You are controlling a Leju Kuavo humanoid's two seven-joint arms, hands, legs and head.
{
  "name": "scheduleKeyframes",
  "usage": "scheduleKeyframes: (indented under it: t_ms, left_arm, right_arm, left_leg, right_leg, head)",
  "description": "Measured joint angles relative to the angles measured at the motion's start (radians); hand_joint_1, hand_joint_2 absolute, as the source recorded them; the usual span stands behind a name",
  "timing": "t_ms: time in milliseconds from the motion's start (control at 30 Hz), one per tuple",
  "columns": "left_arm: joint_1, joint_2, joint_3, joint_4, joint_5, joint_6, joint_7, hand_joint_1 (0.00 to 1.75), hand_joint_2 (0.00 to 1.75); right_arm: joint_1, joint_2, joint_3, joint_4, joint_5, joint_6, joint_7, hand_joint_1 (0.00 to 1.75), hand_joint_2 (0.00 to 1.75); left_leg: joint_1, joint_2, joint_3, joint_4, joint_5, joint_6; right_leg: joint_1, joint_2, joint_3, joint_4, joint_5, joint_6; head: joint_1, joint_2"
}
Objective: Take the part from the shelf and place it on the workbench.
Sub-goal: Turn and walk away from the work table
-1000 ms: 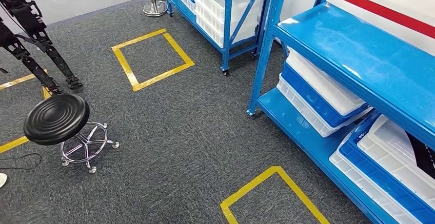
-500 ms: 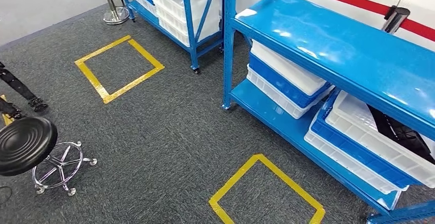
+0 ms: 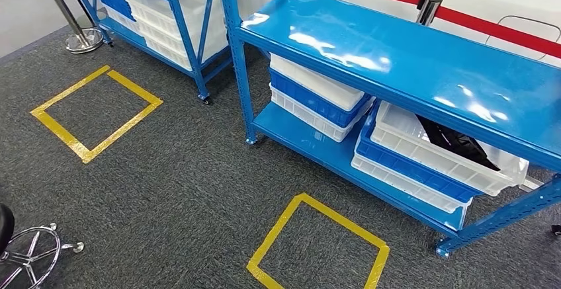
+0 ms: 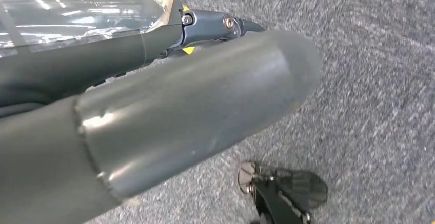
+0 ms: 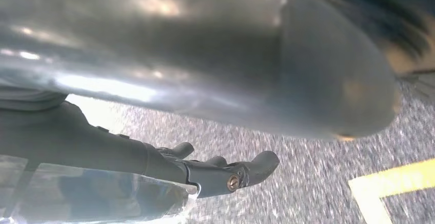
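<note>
Grey, coarse-looped carpet (image 3: 172, 190) covers the floor, and on it stands a big blue steel shelf (image 3: 410, 64) with a glossy top deck that throws back the ceiling lights. Left of that shelf and further back stands a second blue rack (image 3: 178, 11) on small castors, stacked with ribbed white crates. Under the shelf's top deck, on its lower board, sit two piles of shallow plastic trays: white tray on blue tray on white tray at the left end (image 3: 317, 97), and the same layering toward the right end (image 3: 430, 163). A dark, crumpled-looking black part (image 3: 453, 142) lies in the top white tray of the right pile, half tucked beneath the deck. In front of the shelf a square of yellow tape (image 3: 317, 246) is stuck to the carpet, and another taped square (image 3: 96, 110) lies well off to the shelf's left. A chrome stool base (image 3: 30, 252) with castors peeks in far from the shelf. The left hand (image 4: 215, 26) hangs over the carpet with nothing in it, but I cannot tell how its fingers lie. The right hand (image 5: 225, 170) also holds nothing, its dark fingers (image 5: 261, 162) loosely apart and slightly curved above the carpet.
</note>
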Motion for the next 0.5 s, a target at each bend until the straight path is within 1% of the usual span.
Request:
scheduleKeyframes:
  t_ms: [33, 67, 100, 133, 167, 200, 233, 267, 300, 333, 367, 400, 433, 467, 500]
  left_arm:
    - [-0.001, 0.0, 0.0, 0.0, 0.0, 0.0, 0.0, 0.0, 0.0]
    - [-0.002, 0.0, 0.0, 0.0, 0.0, -0.001, 0.0, 0.0, 0.0]
    - [-0.002, 0.0, 0.0, 0.0, 0.0, -0.001, 0.0, 0.0, 0.0]
    - [-0.001, -0.001, 0.0, 0.0, 0.0, -0.002, 0.001, 0.0, 0.0]
    - [0.0, -0.001, 0.0, 0.0, 0.0, -0.002, 0.002, 0.0, 0.0]
    - [0.001, 0.0, 0.0, 0.0, 0.0, -0.001, 0.003, 0.0, 0.0]
    - [0.002, 0.0, 0.0, 0.0, 0.0, -0.001, 0.004, 0.0, 0.0]
    - [0.002, 0.0, 0.0, 0.0, 0.0, 0.0, 0.005, 0.0, 0.0]
    - [0.002, 0.001, 0.0, 0.0, 0.0, 0.0, 0.005, 0.0, 0.0]
    - [0.001, 0.0, 0.0, 0.0, 0.0, 0.0, 0.005, 0.0, 0.0]
    - [0.001, 0.0, 0.0, 0.0, 0.0, 0.001, 0.005, 0.0, 0.0]
    - [0.001, 0.001, 0.0, 0.0, 0.0, 0.001, 0.005, 0.0, 0.0]
    - [0.001, 0.001, 0.0, -0.001, 0.0, 0.002, 0.005, 0.0, 0.0]
    - [0.001, 0.002, 0.0, -0.001, 0.0, 0.002, 0.005, 0.0, 0.0]
    - [-0.001, 0.003, 0.0, -0.001, 0.0, 0.003, 0.005, 0.0, 0.0]
  right_arm:
    - [0.002, 0.001, 0.0, 0.0, -0.001, -0.001, 0.0, 0.0, 0.0]
    - [0.004, 0.001, 0.0, 0.0, -0.001, -0.002, 0.0, 0.0, 0.0]
    - [0.004, 0.001, 0.0, 0.0, -0.002, -0.002, 0.0, 0.0, 0.0]
    - [0.004, 0.0, 0.0, 0.0, -0.002, -0.002, 0.0, 0.0, 0.0]
    - [0.003, 0.0, 0.0, 0.0, -0.003, -0.002, 0.001, 0.0, 0.0]
    - [0.001, 0.0, 0.0, 0.0, -0.003, -0.002, 0.001, 0.0, 0.0]
    - [0.001, -0.001, -0.001, 0.0, -0.003, -0.002, 0.001, 0.0, 0.0]
    - [0.001, -0.001, -0.001, 0.0, -0.003, -0.002, 0.001, 0.0, 0.0]
    - [0.001, -0.002, -0.001, 0.0, -0.003, -0.002, 0.001, 0.0, 0.0]
    - [0.001, -0.004, -0.001, 0.0, -0.003, -0.002, 0.001, 0.0, 0.0]
    - [0.002, -0.005, -0.001, 0.0, -0.002, -0.002, 0.002, 0.0, 0.0]
    - [0.001, -0.005, -0.001, 0.0, -0.002, -0.002, 0.001, 0.0, 0.0]
    - [0.0, -0.004, -0.001, 0.0, -0.002, -0.002, 0.001, 0.0, 0.0]
    - [-0.001, -0.003, -0.001, 0.0, -0.001, -0.002, 0.001, 0.0, 0.0]
    - [-0.001, -0.002, -0.001, 0.0, -0.001, -0.001, 0.001, 0.0, 0.0]
  left_leg:
    - [0.0, 0.013, 0.003, -0.007, 0.004, 0.004]
    - [0.0, 0.025, 0.008, -0.017, 0.01, 0.008]
    - [0.001, 0.038, 0.013, -0.027, 0.016, 0.011]
    - [0.003, 0.053, 0.016, -0.036, 0.022, 0.013]
    - [0.002, 0.068, 0.018, -0.039, 0.023, 0.014]
    - [0.001, 0.085, 0.017, -0.04, 0.023, 0.015]
    - [0.001, 0.102, 0.016, -0.04, 0.023, 0.015]
    - [0.001, 0.117, 0.016, -0.039, 0.022, 0.014]
    - [0.003, 0.13, 0.016, -0.039, 0.02, 0.012]
    - [0.004, 0.143, 0.018, -0.038, 0.018, 0.008]
    - [0.005, 0.155, 0.02, -0.036, 0.015, 0.002]
    - [0.004, 0.166, 0.023, -0.033, 0.009, -0.006]
    - [0.002, 0.177, 0.026, -0.031, 0.004, -0.014]
    - [0.001, 0.186, 0.03, -0.029, 0.0, -0.022]
    - [0.002, 0.196, 0.034, -0.03, -0.003, -0.029]
  right_leg:
    - [-0.002, 0.006, -0.005, 0.0, 0.002, 0.005]
    - [-0.001, -0.006, -0.011, 0.005, 0.0, 0.008]
    - [0.0, -0.03, -0.023, 0.024, -0.01, 0.009]
    - [0.001, -0.06, -0.043, 0.065, -0.031, 0.007]
    - [0.0, -0.09, -0.073, 0.122, -0.059, 0.004]
    - [-0.003, -0.106, -0.105, 0.186, -0.086, 0.004]
    - [-0.007, -0.112, -0.132, 0.238, -0.105, 0.007]
    - [-0.012, -0.116, -0.142, 0.26, -0.108, 0.015]
    - [-0.017, -0.121, -0.132, 0.245, -0.097, 0.026]
    - [-0.023, -0.133, -0.102, 0.194, -0.076, 0.038]
    - [-0.028, -0.157, -0.062, 0.122, -0.053, 0.049]
    - [-0.028, -0.18, -0.025, 0.06, -0.033, 0.055]
    - [-0.028, -0.196, 0.0, 0.016, -0.021, 0.053]
    - [-0.026, -0.203, 0.01, -0.002, -0.017, 0.046]
    - [-0.021, -0.194, 0.007, -0.001, -0.016, 0.037]
  head:
    - [0.0, 0.0]
    - [0.0, 0.0]
    - [0.003, 0.0]
    - [0.007, 0.0]
    - [0.009, 0.0]
    - [0.013, 0.0]
    - [0.014, 0.0]
    - [0.014, 0.0]
    - [0.015, 0.0]
    - [0.016, 0.0]
    - [0.016, 0.0]
    - [0.017, 0.0]
    - [0.016, 0.0]
    - [0.015, 0.0]
    - [0.013, 0.0]
